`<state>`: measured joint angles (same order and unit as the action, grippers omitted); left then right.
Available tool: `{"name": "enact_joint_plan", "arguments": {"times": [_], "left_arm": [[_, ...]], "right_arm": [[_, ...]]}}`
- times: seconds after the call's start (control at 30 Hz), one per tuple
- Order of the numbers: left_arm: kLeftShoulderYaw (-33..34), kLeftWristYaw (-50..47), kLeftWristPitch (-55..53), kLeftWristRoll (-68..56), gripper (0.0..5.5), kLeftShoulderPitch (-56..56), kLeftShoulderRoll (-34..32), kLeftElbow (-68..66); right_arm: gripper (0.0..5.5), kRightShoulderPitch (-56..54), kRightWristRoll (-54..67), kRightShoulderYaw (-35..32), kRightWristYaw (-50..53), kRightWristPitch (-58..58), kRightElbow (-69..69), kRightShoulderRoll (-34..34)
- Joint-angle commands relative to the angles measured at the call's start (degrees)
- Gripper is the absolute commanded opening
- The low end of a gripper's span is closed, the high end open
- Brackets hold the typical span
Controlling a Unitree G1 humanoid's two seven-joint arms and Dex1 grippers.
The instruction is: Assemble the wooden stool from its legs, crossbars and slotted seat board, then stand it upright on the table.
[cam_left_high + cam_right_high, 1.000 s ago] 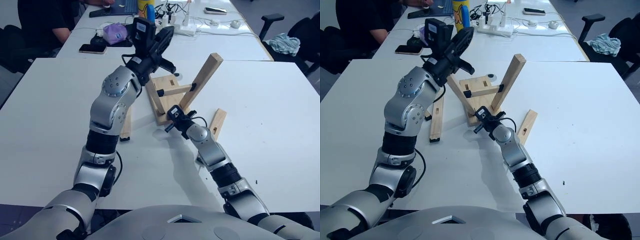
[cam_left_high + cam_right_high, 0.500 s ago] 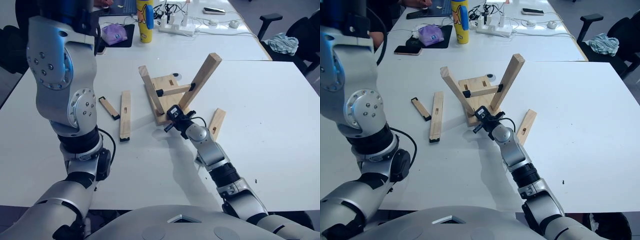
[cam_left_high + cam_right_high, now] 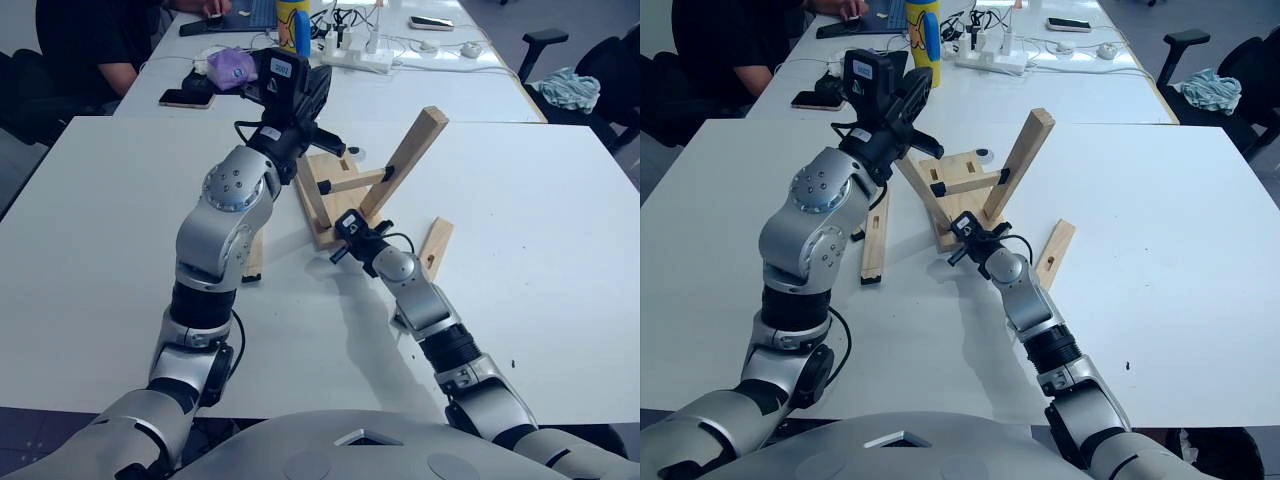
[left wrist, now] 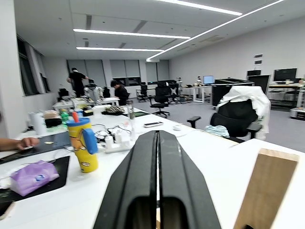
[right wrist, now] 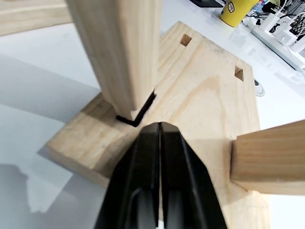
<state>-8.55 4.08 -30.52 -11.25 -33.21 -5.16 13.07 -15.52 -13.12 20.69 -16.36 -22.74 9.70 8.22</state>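
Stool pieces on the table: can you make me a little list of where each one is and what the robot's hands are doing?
seat board: lying on the table, slots facing up
legs in the board: left leg and right leg, leaning apart
crossbar: joins the two legs
loose pieces: one slotted piece right of the board, another left of it
left gripper: closed, raised near the left leg's top
right gripper: closed, tip at the board's near edge
stool: not finished
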Motion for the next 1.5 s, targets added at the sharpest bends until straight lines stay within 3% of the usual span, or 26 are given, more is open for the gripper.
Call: {"name": "enact_joint_plan", "arguments": {"times": [0.03, 0.23, 0.43, 0.63, 0.8, 1.07, 1.5], "left_arm": [[0.0, 0.48, -0.23, 2.98, 0.02, 2.61, -1.5, -4.6], [1.93, 0.83, 10.8, 5.61, 0.02, 2.81, -1.81, -1.97], [7.22, -4.92, 19.12, 12.41, 0.02, 9.22, -3.6, 9.64], [13.05, -6.66, 15.93, 13.83, 0.02, 27.07, -3.11, 17.62], [8.41, -3.04, 7.17, 10.38, 0.02, 33.7, -0.92, 16.28], [-3.07, 1.62, 0.38, 8.68, 0.02, 30.87, 2.2, 16.56], [-1.54, -0.69, -2.21, 9.95, 0.02, 26.44, 3.37, 12.2]], "right_arm": [[0.0, 5.91, 0.99, -0.07, -0.38, -1.56, 6.75, 0.08], [0.0, 6.91, 7.67, -9.9, 5.47, 18.98, -3.72, -2.06], [0.0, 11.3, 11.95, -13.0, 0.89, 23.64, -13.32, 1.34], [0.0, 15.08, 13.28, -16.86, -4.93, 22.52, -13.19, 9.25], [0.0, 10.92, 12.97, -19.7, -3.63, 21.74, -5.34, 10.57], [0.0, -2.52, 12.38, -18.41, -1.69, 22.72, 6.7, 6.64], [0.0, 6.34, 10.11, -10.91, -7.76, 22.39, -0.62, 7.91]]}}
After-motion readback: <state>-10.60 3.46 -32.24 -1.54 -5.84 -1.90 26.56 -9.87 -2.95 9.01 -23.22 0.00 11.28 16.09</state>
